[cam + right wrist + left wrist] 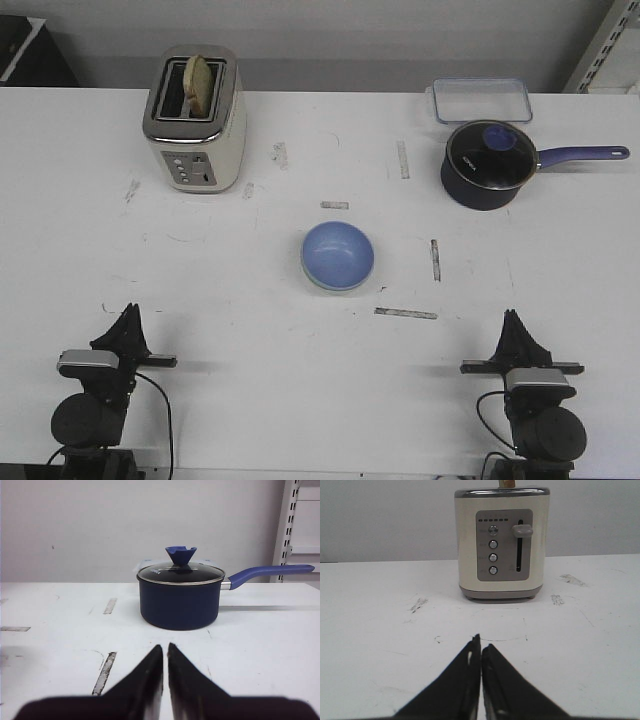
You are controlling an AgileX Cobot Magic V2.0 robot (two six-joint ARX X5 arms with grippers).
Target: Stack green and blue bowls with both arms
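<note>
The light blue bowl (338,254) sits upright at the middle of the table. A thin pale green rim (322,285) shows under its near left edge, so the green bowl seems to lie beneath it, mostly hidden. My left gripper (128,318) rests near the table's front left, shut and empty, far from the bowls; in the left wrist view (481,644) its jaws are closed together. My right gripper (513,322) rests at the front right, shut and empty; the right wrist view (165,648) shows only a hairline gap. Neither wrist view shows a bowl.
A cream toaster (194,120) with a slice of bread stands at the back left, also in the left wrist view (501,542). A dark navy saucepan (489,163) with a glass lid is at the back right, its handle pointing right. A clear container (480,100) lies behind it.
</note>
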